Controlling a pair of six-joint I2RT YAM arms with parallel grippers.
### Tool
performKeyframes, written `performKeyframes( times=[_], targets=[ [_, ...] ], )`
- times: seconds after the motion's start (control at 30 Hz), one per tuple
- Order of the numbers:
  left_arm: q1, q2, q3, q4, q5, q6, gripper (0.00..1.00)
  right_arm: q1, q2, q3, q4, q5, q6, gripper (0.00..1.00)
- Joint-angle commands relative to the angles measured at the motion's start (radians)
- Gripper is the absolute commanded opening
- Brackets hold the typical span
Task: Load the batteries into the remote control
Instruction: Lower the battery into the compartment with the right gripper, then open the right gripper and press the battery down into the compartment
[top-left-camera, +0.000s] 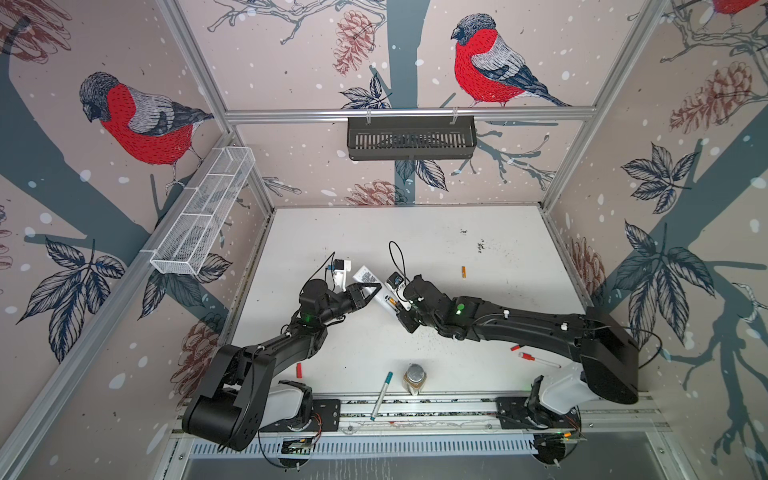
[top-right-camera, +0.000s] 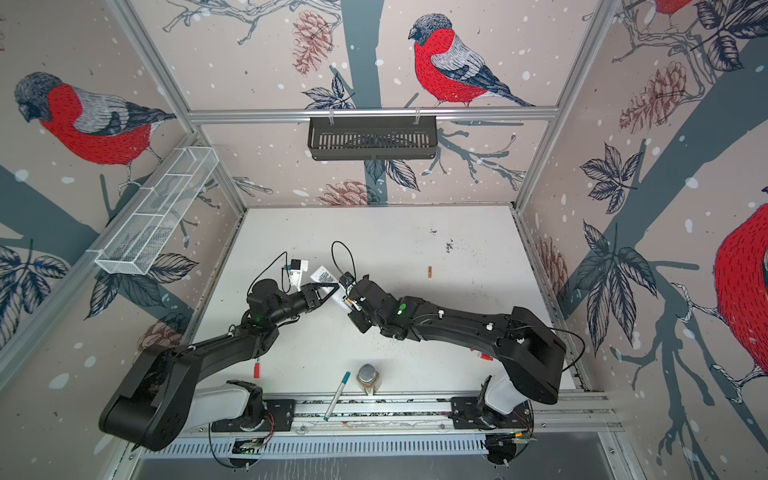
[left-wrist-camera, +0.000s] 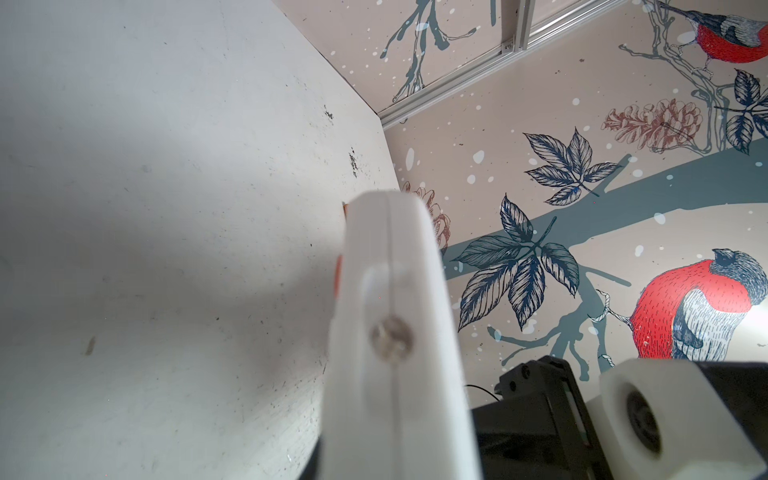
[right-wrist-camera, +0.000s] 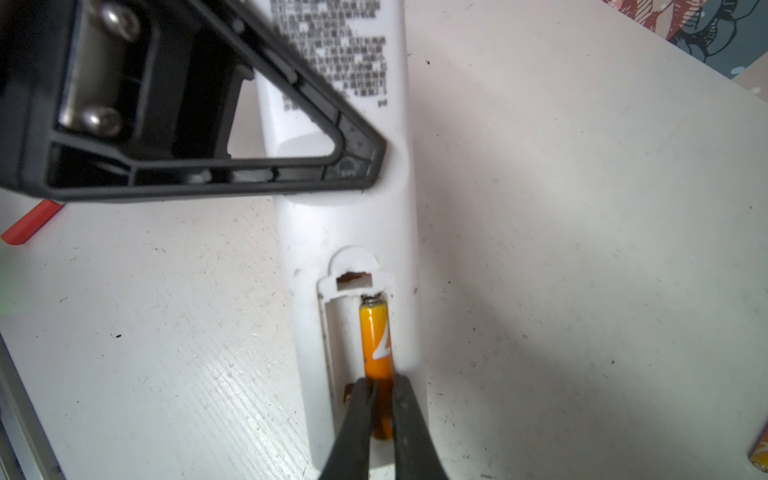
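1. Clamped in the left gripper (top-left-camera: 370, 291), clenched across the middle: the remote control (right-wrist-camera: 332, 224), back face up, label showing, near the centre of the surface (top-left-camera: 415, 232). Held well above the surface, not resting on it.
2. Open and facing the right arm: the battery bay (right-wrist-camera: 340, 332), with no cover on it.
3. Pinched at its near end by the right gripper (right-wrist-camera: 380, 392), closed tight on it: one orange battery (right-wrist-camera: 376, 332), lying lengthwise in one slot of the bay, far end up against the spring (right-wrist-camera: 372, 300).
4. Cannot tell whether that near end is pressed fully home; hidden behind the fingers (right-wrist-camera: 361, 415).
5. Judged about halfway: one cell in, or very nearly in; the slot beside it bare.
6. Not yet touched: the second battery (top-left-camera: 464, 272), loose on the surface, well apart from the remote control, beyond the right arm.
7. Left to do, by this reading: release the first cell once seated, fetch the second, set it in the bare slot.
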Motion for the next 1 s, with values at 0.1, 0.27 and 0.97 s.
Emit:
performKeyframes(
  times=[0.1,0.27,0.97],
  targets=[
    [-0.002,0.000,-0.001,0.147,0.122,-0.053,0.00,-0.011,0.028,0.014,0.037,-0.019,-0.004,0.12],
    [-0.002,-0.002,-0.001,0.156,0.128,-0.059,0.00,-0.027,0.047,0.023,0.052,-0.040,-0.009,0.12],
    [-0.031,0.025,0.002,0.185,0.134,-0.007,0.00,-0.087,-0.187,-0.051,0.029,-0.148,-0.020,0.31]
  ],
)
